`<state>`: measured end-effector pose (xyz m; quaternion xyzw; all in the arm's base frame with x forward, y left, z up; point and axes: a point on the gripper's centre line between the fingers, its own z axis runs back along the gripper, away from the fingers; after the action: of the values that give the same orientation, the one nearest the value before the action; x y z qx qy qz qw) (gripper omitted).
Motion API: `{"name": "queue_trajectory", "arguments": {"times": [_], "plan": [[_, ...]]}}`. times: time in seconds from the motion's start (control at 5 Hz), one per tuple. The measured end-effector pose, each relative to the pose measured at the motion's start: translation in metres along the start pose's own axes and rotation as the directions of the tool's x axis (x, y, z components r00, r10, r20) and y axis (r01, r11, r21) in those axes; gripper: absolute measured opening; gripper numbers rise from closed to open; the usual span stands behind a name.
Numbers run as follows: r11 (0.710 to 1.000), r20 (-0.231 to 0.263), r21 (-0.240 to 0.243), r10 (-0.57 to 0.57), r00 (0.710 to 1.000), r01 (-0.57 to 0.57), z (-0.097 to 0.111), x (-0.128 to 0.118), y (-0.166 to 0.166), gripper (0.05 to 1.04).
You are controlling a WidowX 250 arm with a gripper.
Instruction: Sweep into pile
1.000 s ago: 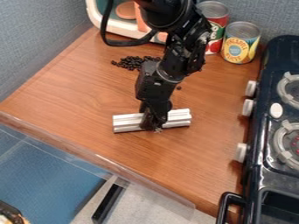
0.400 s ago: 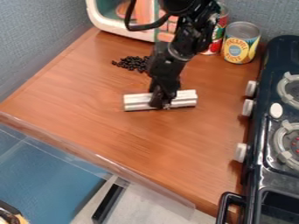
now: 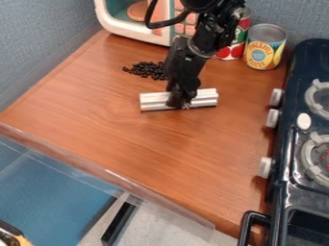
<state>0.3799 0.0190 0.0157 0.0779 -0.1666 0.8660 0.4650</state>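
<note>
The black gripper (image 3: pixel 180 102) hangs over the wooden counter, shut on a silver ribbed metal bar (image 3: pixel 155 101) at the bar's middle. The bar lies crosswise, its ends sticking out left and right of the gripper. Small black beans (image 3: pixel 146 69) form a loose heap behind the bar, toward the upper left. The gripper's body and arm cover the counter just right of the heap, so any beans there are hidden.
A toy microwave (image 3: pixel 132 25) stands at the back left. A red can (image 3: pixel 232 49) and a yellow can (image 3: pixel 265 47) are at the back right. The dark stove (image 3: pixel 289 192) with white knobs borders the right side. The counter's front edge (image 3: pixel 122 177) runs diagonally.
The gripper and the bar have moved back across the counter and slightly right, closer to the beans. A lone bean seen earlier right of the arm is no longer visible.
</note>
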Motion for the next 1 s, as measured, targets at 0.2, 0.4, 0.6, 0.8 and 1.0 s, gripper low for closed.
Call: {"name": "queue_trajectory", "arguments": {"times": [0.2, 0.4, 0.6, 0.8, 1.0], "plan": [[0.999, -0.003, -0.011, 0.038, 0.999, -0.038, -0.003, 0.001, -0.018, 0.363], [0.998, 0.005, -0.016, 0.054, 0.999, -0.054, -0.006, 0.003, -0.032, 0.363], [0.998, 0.010, -0.023, 0.061, 0.998, -0.061, -0.008, 0.006, -0.042, 0.363], [0.996, 0.008, -0.028, 0.083, 0.996, -0.083, -0.011, 0.014, -0.054, 0.363], [0.997, -0.001, -0.016, 0.082, 0.997, -0.082, -0.011, 0.015, -0.056, 0.363]]}}
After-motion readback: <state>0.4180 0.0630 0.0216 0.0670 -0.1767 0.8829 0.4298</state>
